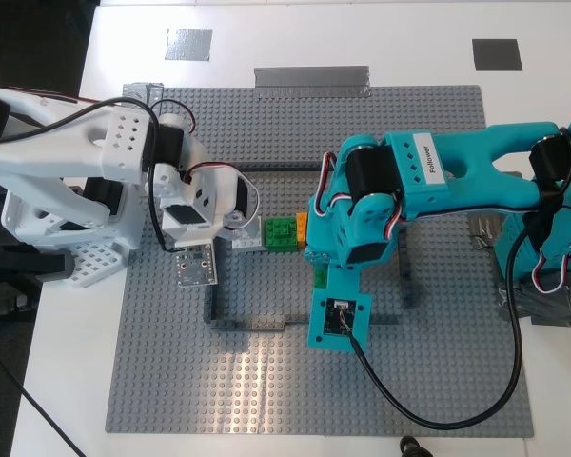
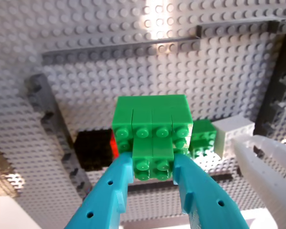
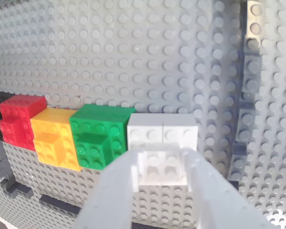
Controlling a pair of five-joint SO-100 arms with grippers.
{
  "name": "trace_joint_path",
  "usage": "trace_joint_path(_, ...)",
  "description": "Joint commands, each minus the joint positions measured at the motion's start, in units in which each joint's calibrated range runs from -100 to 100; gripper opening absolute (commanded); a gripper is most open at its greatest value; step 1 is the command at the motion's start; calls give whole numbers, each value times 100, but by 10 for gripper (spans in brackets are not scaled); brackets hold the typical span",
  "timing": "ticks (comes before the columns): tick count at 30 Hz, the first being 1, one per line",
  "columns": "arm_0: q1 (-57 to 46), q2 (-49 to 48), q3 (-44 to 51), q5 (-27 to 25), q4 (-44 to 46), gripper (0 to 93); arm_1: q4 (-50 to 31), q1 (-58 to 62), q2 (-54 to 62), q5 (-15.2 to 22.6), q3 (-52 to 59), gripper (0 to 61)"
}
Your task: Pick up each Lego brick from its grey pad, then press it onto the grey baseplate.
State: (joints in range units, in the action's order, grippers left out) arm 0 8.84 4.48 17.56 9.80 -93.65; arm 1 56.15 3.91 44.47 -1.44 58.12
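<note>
My first gripper (image 2: 153, 176), the teal one, has its 2 fingers pinching a small green brick (image 2: 152, 164) from either side. That brick sits against the front of a larger green block (image 2: 151, 117) of several studs. In the first wrist view I also count 1 more green brick (image 2: 203, 139), 1 white block (image 2: 233, 131), a sliver of red (image 2: 113, 143) and a black brick (image 2: 93, 149) in the row below.

My second gripper (image 3: 163, 183), the white one, has its 2 fingers clamped on a small white brick (image 3: 161, 168), which touches the front of a wider white block (image 3: 163, 131). Beside it the second wrist view shows 1 green stack (image 3: 101, 136), 1 orange stack (image 3: 55, 138) and 1 red stack (image 3: 20, 117), all touching in a line.

Everything but the green pieces held by the teal gripper stands on the 1 grey baseplate (image 1: 266, 381), inside a thin dark-grey rectangle (image 1: 247, 324) of bricks. In the exterior view the white arm (image 1: 86, 152) reaches in from the exterior view's left and the teal arm (image 1: 428, 181) from its right, meeting at the row near the plate's middle; only part of the white block, a green brick and a bit of orange (image 1: 302, 227) show between them there.

2 grey pads lie on the white table (image 1: 67, 381) beyond the plate's far edge: 1 mid-grey (image 1: 188, 44), 1 darker (image 1: 497, 54), well apart. 1 strip of silver tape (image 1: 311, 80) lies between them at the plate's edge.
</note>
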Motion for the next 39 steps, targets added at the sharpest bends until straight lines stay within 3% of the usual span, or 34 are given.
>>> trace_joint_path(1, -25, -36, 36, -235, 277, 0, 145, -32, 93, 34, -65, 85)
trace_joint_path(4, -25, -36, -190, -318, 415, 0, 170, 4, 111, 49, -65, 179)
trace_joint_path(8, -17, -36, -578, -421, 683, 0, 170, 33, 171, 59, -83, 219)
trace_joint_path(23, -344, -19, -1083, -567, 1196, 0, -318, 62, 342, 68, -74, 188)
trace_joint_path(30, -416, -19, -1381, -577, 1432, 0, 40, 41, 463, 127, -228, 193)
trace_joint_path(35, -416, 127, -1381, -601, 1554, 0, 471, -10, 729, 171, -607, 149)
trace_joint_path(36, -416, 273, -1363, -601, 1562, 0, 902, -141, 737, 151, -1140, 52)
trace_joint_path(37, -416, 299, -1345, -601, 1562, 0, 1049, -206, 720, 151, -1338, 5)
trace_joint_path(39, -416, 333, -1309, -601, 1562, 0, 1293, -387, 694, 161, -1690, 2)
